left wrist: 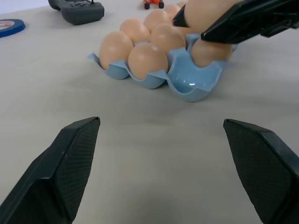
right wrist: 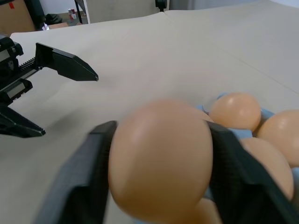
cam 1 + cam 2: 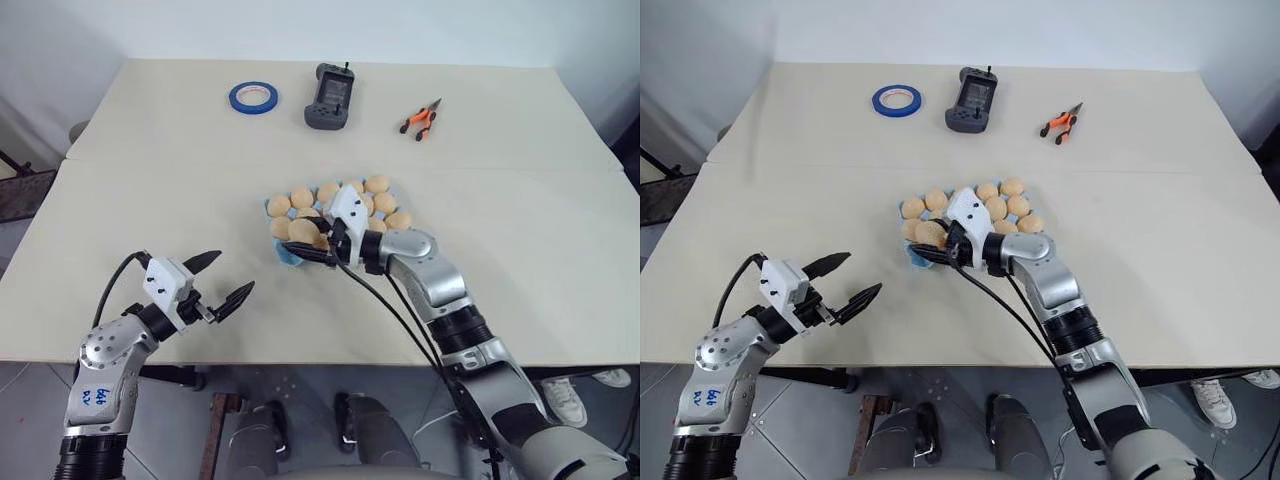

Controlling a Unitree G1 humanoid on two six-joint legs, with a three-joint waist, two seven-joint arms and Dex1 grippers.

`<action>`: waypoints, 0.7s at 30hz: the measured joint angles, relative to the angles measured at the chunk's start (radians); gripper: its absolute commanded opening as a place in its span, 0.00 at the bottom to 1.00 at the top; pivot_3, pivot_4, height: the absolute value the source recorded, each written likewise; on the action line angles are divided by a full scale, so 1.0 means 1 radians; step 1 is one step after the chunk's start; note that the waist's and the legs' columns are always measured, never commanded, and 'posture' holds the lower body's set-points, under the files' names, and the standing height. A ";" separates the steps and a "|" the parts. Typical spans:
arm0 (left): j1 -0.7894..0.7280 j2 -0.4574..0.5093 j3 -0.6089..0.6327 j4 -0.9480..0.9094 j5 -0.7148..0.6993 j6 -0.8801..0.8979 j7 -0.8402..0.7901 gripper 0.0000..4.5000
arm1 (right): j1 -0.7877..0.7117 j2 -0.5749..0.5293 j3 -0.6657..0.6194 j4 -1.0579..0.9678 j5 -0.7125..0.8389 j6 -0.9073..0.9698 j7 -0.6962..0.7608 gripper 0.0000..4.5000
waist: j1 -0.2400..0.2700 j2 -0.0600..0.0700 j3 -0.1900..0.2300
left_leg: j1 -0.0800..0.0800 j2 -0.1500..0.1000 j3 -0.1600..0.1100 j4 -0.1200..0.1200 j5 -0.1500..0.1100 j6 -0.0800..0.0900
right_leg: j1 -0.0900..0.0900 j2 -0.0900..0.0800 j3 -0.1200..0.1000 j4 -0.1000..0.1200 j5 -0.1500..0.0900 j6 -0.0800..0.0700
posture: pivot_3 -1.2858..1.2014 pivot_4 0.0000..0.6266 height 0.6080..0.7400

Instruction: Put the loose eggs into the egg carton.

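The light blue egg carton [image 3: 285, 256] lies mid-table, with several tan eggs [image 3: 378, 185] seated in its cups. My right gripper [image 3: 300, 243] reaches level from the right and hovers over the carton's near-left corner. It is shut on one egg [image 2: 161, 158], which sits squeezed between both fingers. Below it, one corner cup [image 1: 192, 85] is bare blue. My left gripper [image 3: 232, 272] is open and holds nothing. It hangs over bare table to the front left, a hand's width from the carton, pointing at it.
At the table's far side lie a blue tape ring [image 3: 253, 97], a dark handheld device [image 3: 331, 97] and orange-handled pliers [image 3: 421, 119]. The table's front edge [image 3: 320, 360] runs just below my left gripper.
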 measured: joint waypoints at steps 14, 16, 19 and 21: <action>0.011 0.031 -0.003 -0.010 0.000 0.006 -0.015 1.00 | 0.157 -0.210 -0.135 -0.176 0.086 -0.050 0.125 0.99 | 0.012 -0.001 0.000 | 0.000 -0.001 0.000 -0.001 0.000 0.001 | 0.001 0.000 0.000 -0.003 0.000 0.000 | 0.52 0.24 1.00; 0.018 0.058 -0.002 -0.023 0.001 0.007 -0.029 1.00 | 0.248 -0.287 -0.182 -0.183 0.107 -0.100 0.179 0.99 | 0.015 -0.001 0.000 | 0.000 -0.001 0.000 -0.001 -0.001 0.001 | 0.001 0.000 0.000 -0.003 0.000 0.000 | 0.52 0.24 1.00; 0.029 0.091 0.001 -0.038 0.000 0.013 -0.050 1.00 | 0.329 -0.365 -0.239 -0.183 0.124 -0.153 0.228 0.99 | 0.009 -0.001 0.000 | 0.001 0.000 0.001 0.000 0.000 0.001 | 0.001 0.001 0.001 -0.003 -0.001 -0.002 | 0.52 0.24 1.00; 0.049 0.116 0.002 -0.045 0.000 0.018 -0.069 1.00 | 0.373 -0.411 -0.278 -0.182 0.139 -0.182 0.256 0.99 | 0.001 -0.001 0.000 | 0.002 0.000 0.001 0.000 0.000 0.001 | 0.002 0.002 0.002 -0.002 -0.003 -0.005 | 0.52 0.24 1.00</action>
